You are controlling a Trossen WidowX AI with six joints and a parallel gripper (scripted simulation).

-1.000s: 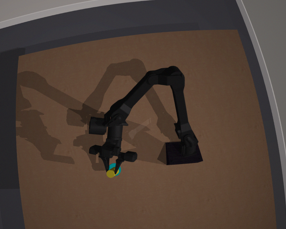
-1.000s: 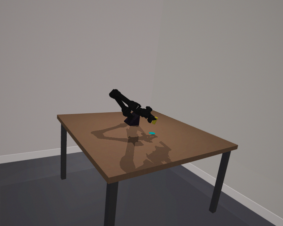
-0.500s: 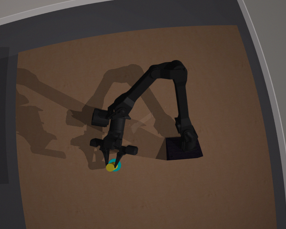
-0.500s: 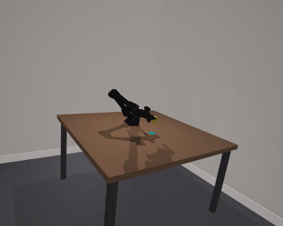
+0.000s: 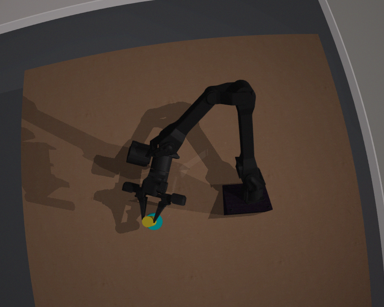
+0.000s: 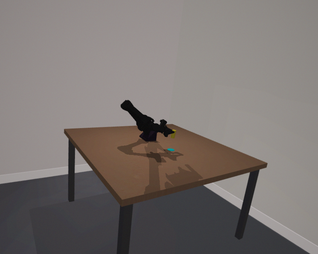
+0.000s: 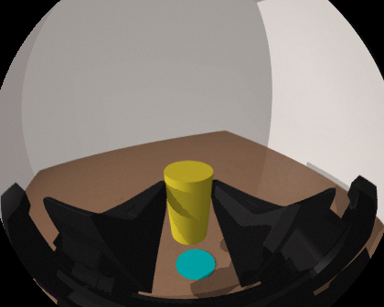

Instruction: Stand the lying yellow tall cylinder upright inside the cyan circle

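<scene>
Yellow cylinder hangs nearly upright above its cyan mark

A black WidowX gripper grips the yellow tall cylinder near its upper end, its fingers closed on opposite sides, over a brown tabletop. The cylinder is held in the air, close to vertical, above the cyan circle; in the top view the two overlap, with the circle showing toward the tabletop edge nearest the arm's dark base. The smooth, plain cylinder looks stiff and probably light, unlikely to crush but perhaps apt to slip or pivot in so high a grip. Its straight sides seem the place to hold it, squarely and a little lower if regrasped, leaving the bottom free to land flat. No brand, label or writing can be read on cylinder, circle or arm
</scene>
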